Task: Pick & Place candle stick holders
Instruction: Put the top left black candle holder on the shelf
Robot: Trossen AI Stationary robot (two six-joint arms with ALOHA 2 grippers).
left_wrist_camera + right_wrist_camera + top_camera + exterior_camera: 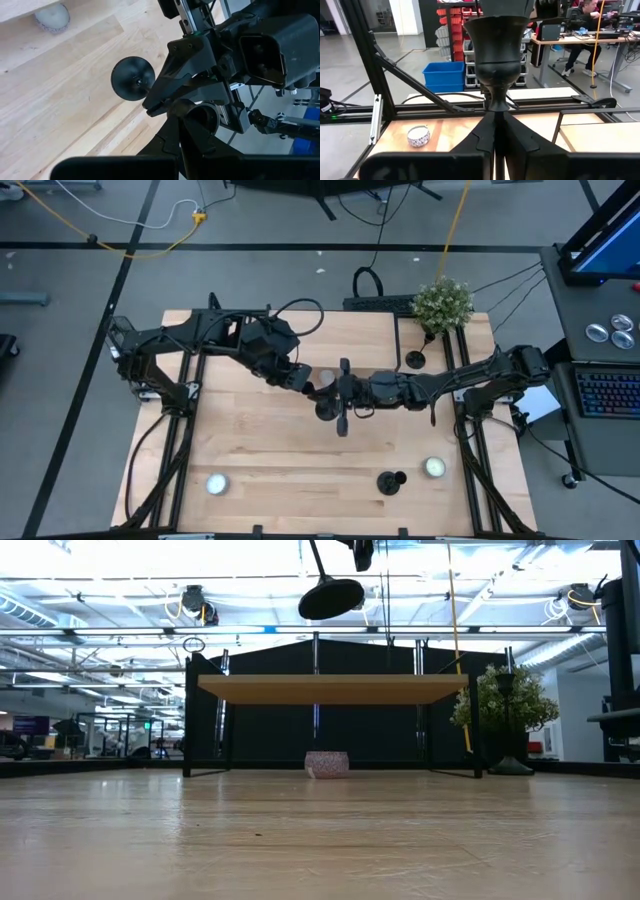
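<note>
One black candle stick holder (132,79) hangs in mid-air over the table's middle, held between both arms. Its round base (332,598) is lowest and tilted, and its cup (500,40) is on top. My left gripper (187,120) is shut on the cup. My right gripper (495,120), reaching in from the table's right, is shut on the stem. A second holder (390,482) rests on the table near the front edge. Another (415,360) stands at the back right by the plant. My left gripper holds the cup by its rim (205,107), coming slanting down from the table's left; its own fingers hide the exact hold. The holder is clear of the table. My right gripper pinches the thin stem (496,102) just under the cup between its two fingers (165,95), level from the table's right. The fingers lie across the stem. The base sticks out past them.
Two white tealights lie near the front edge, one at the left (217,484) and one at the right (434,468). A small potted plant (443,302) stands at the back right corner. Black frame rails (470,450) run along both sides of the table.
</note>
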